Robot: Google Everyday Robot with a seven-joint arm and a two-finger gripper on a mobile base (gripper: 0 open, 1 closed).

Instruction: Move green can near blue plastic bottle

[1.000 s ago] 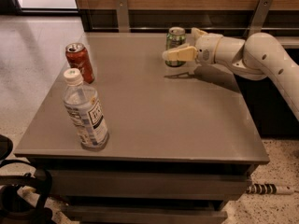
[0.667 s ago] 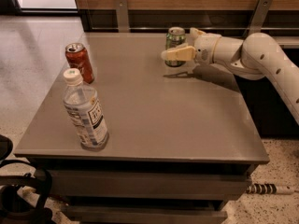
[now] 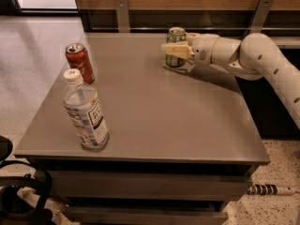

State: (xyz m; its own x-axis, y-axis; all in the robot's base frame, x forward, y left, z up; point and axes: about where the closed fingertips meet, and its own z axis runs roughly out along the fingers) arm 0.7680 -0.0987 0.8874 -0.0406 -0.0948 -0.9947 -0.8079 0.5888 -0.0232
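The green can (image 3: 176, 35) stands upright at the far middle of the grey table (image 3: 168, 121). My gripper (image 3: 172, 49) reaches in from the right and is closing around the can. One pale finger (image 3: 176, 50) crosses the can's front, and the other finger is hidden behind it. The blue plastic bottle (image 3: 86, 112) is clear with a white cap and a pale label. It stands upright near the table's front left corner, far from the can.
A red-brown can (image 3: 79, 63) stands upright at the left edge, just behind the bottle. A wooden wall panel with metal brackets (image 3: 123, 13) runs along the table's far edge. My white arm (image 3: 262, 62) spans the table's right side.
The gripper's front finger has shifted slightly left across the green can. The can, bottle and red-brown can stay in place.
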